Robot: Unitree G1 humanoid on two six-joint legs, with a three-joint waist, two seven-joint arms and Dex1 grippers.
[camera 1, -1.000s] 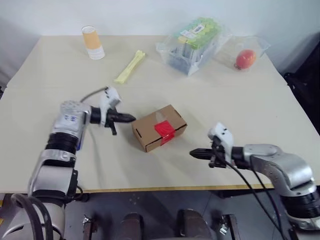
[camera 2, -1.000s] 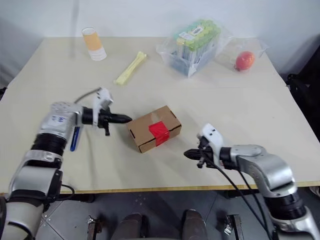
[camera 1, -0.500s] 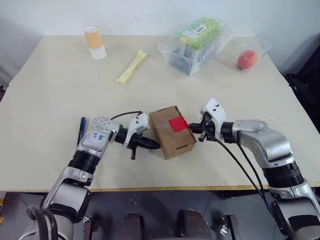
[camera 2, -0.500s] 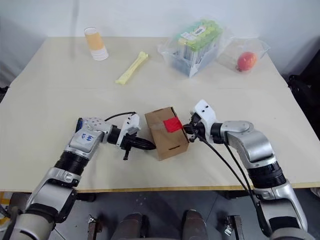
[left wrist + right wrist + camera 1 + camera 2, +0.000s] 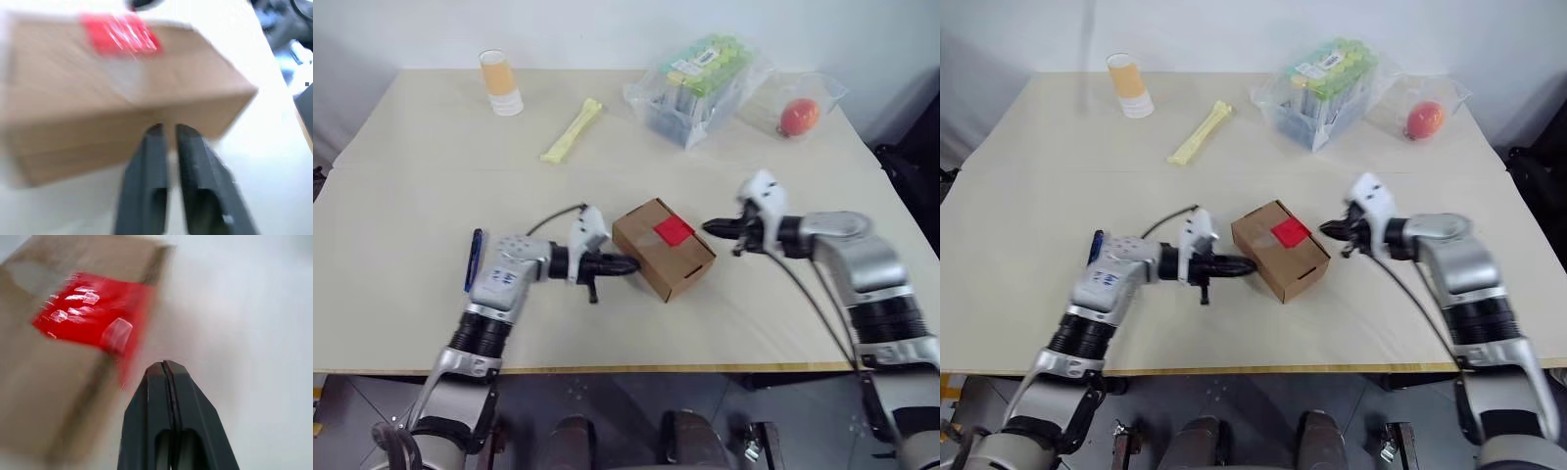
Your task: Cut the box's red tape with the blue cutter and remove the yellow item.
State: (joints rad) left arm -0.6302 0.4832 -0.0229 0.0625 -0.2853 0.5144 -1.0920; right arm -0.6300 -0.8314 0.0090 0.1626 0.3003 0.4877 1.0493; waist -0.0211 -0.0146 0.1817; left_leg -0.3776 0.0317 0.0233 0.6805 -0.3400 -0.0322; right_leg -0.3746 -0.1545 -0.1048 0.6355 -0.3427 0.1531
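Sitting between both grippers, the box [image 5: 663,249] stays taped shut with red tape [image 5: 673,231]; left gripper [image 5: 628,264] slightly parted at its side, right gripper [image 5: 711,227] pressed together, just beside it.

Box [image 5: 663,249] mid-table, left gripper [image 5: 628,264] at its left side, right gripper [image 5: 710,227] just right. Cutter [image 5: 472,259] lies behind left forearm. Stick [image 5: 569,130], cup [image 5: 499,83], containers [image 5: 695,86] line far edge.

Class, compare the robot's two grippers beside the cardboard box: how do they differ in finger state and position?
The left gripper has its black fingers slightly parted, tips at the brown cardboard box; the right gripper has its fingers shut and stands apart from the box. They flank the box on opposite sides. Both point toward the box and hold nothing.
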